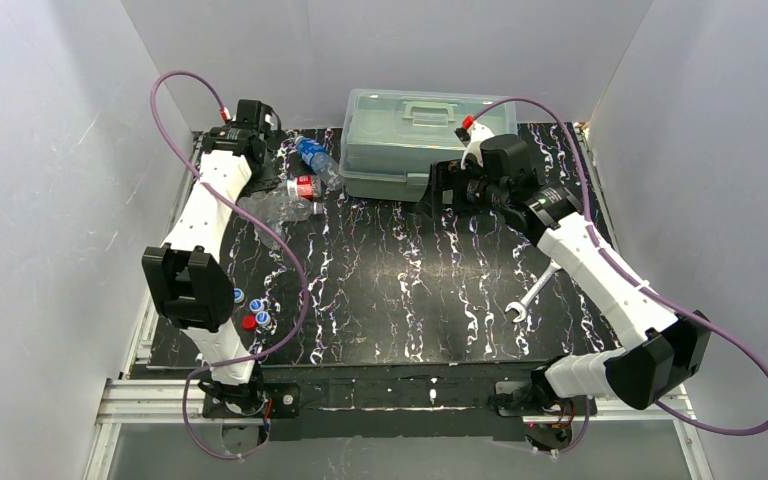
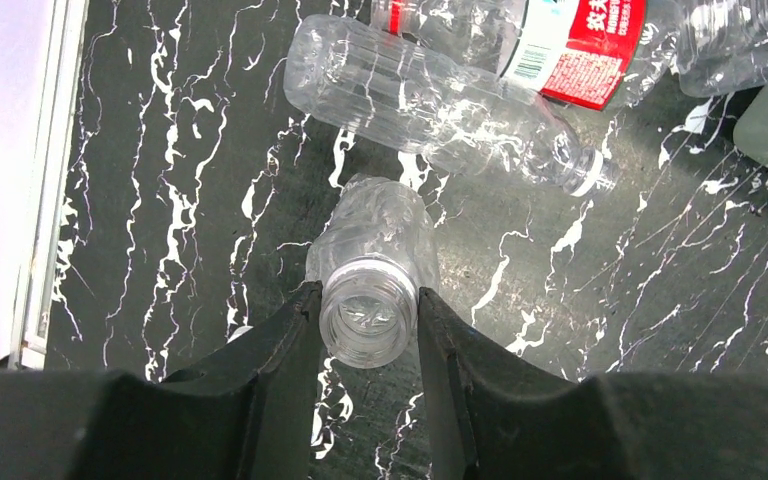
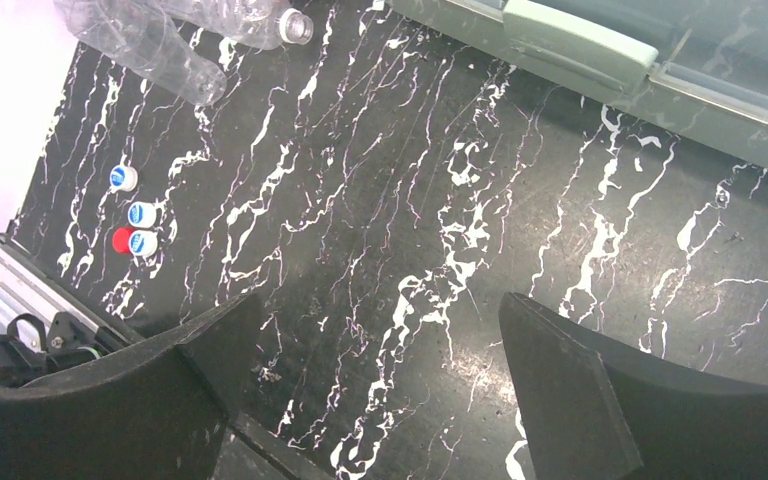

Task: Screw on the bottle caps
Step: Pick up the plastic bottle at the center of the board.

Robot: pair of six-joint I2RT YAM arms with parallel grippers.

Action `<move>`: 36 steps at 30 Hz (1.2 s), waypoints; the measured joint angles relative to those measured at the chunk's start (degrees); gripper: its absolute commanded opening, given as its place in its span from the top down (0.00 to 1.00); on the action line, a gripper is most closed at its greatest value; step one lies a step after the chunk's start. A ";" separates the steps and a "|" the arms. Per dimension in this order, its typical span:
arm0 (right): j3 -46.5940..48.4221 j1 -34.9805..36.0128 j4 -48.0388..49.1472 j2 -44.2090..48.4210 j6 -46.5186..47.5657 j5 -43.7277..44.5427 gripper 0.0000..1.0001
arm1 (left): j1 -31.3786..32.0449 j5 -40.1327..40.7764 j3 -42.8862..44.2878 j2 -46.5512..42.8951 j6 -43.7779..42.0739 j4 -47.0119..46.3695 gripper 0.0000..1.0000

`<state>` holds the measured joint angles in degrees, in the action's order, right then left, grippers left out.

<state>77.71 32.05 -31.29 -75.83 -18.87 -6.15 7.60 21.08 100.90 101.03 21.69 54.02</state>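
Note:
My left gripper (image 2: 368, 296) is shut on the open neck of a crumpled plain bottle (image 2: 375, 235) that stands on the black mat. In the top view this gripper (image 1: 258, 122) is at the back left. Another plain bottle (image 2: 430, 100) and a red-label bottle (image 2: 580, 45) lie just beyond it. The red-label bottle (image 1: 305, 187) and a blue-label bottle (image 1: 315, 155) lie beside the box. A red cap (image 1: 248, 322) and blue-and-white caps (image 1: 257, 304) sit at the near left, also in the right wrist view (image 3: 142, 214). My right gripper (image 3: 378, 310) is open and empty over bare mat (image 1: 438, 187).
A large translucent lidded box (image 1: 415, 140) stands at the back centre. A silver wrench (image 1: 530, 297) lies at the right, near the right arm. White walls close in the mat on three sides.

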 measured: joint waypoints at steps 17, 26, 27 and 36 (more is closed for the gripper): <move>-3.69 13.62 14.60 -1.95 4.17 -2.01 0.01 | 5.31 -16.26 -1.42 -10.62 -6.78 10.86 1.00; -4.59 19.85 20.79 -8.13 10.47 -5.92 0.02 | 13.88 -30.88 0.15 -12.48 -9.14 13.53 1.00; -4.90 20.63 21.35 -8.52 10.97 -6.12 0.02 | 14.62 -32.33 0.35 -12.48 -9.20 13.55 1.00; -7.37 23.15 25.49 -8.79 11.56 -6.67 0.02 | 17.00 -39.78 1.31 -12.52 -9.16 12.52 1.00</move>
<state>70.35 55.20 -5.80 -84.62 -7.31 -12.82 24.60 -18.70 102.21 88.51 12.53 66.54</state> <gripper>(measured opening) 0.984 0.345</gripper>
